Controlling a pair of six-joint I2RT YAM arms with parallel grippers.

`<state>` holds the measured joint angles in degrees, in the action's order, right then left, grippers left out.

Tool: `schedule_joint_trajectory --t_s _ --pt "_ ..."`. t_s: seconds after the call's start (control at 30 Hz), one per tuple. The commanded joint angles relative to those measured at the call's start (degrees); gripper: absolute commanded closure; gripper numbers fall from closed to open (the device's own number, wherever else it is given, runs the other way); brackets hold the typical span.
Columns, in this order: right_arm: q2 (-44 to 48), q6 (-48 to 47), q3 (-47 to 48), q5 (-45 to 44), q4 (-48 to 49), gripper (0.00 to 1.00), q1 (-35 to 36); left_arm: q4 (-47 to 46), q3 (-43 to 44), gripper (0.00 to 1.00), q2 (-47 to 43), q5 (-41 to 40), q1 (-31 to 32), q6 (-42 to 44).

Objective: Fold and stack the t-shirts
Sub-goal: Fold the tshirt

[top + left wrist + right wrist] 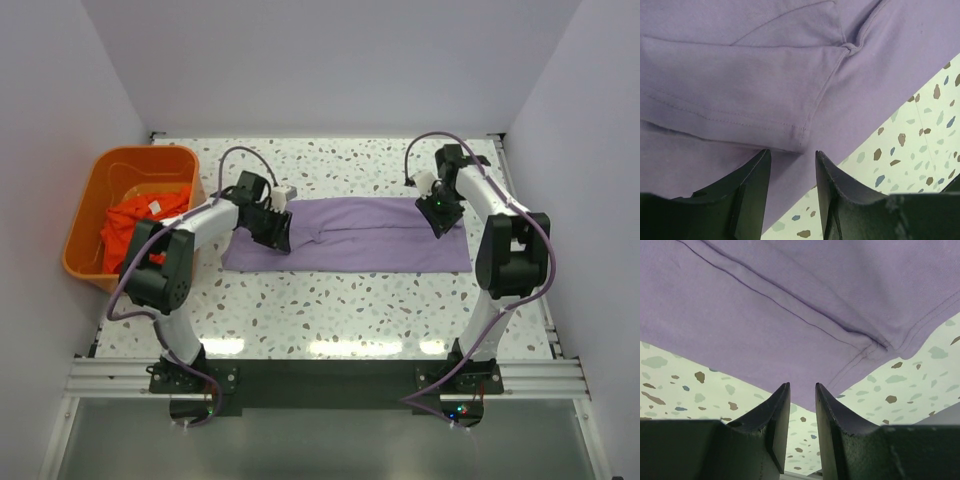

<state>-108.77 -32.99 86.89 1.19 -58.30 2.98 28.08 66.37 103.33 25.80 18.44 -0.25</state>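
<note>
Risk here: a one-layer pinch on the plain lavender-purple cloth t-shirt.

Your left gripper hangs over the shirt's left end and your right gripper over its right end, both with jaws apart and nothing between them. The shirt lies as a long band across the middle of the speckled white tabletop, nearer its far edge. Come down unevenly and you may catch only the top layer, or drag the band askew and spoil the fold. The left wrist view gives you the folded-in sleeve hem just ahead of the tips, and the right wrist view gives you the stitched corner. Only the top view shows the bright orange-red t-shirt in the rigid orange plastic basket at the far left corner.
</note>
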Motion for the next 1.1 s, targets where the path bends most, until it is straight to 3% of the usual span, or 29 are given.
schedule_joint_trajectory --t_s 0.0,0.2,0.5,1.07 --pt "1.63 -0.49 1.0 0.3 -0.58 0.69 0.09 -3.11 0.6 0.55 0.91 0.74 0.99 -2.12" --pt "1.46 -0.76 0.73 0.13 -0.5 0.69 0.09 -3.82 1.83 0.62 2.58 0.56 1.6 -2.12" --pt "1.02 -0.76 0.91 -0.05 -0.58 0.69 0.09 -3.73 4.38 1.0 3.11 1.44 1.87 -1.33" --pt "0.49 -0.41 1.88 -0.49 -1.46 0.69 0.09 -5.4 8.87 1.0 6.97 4.26 4.15 -2.3"
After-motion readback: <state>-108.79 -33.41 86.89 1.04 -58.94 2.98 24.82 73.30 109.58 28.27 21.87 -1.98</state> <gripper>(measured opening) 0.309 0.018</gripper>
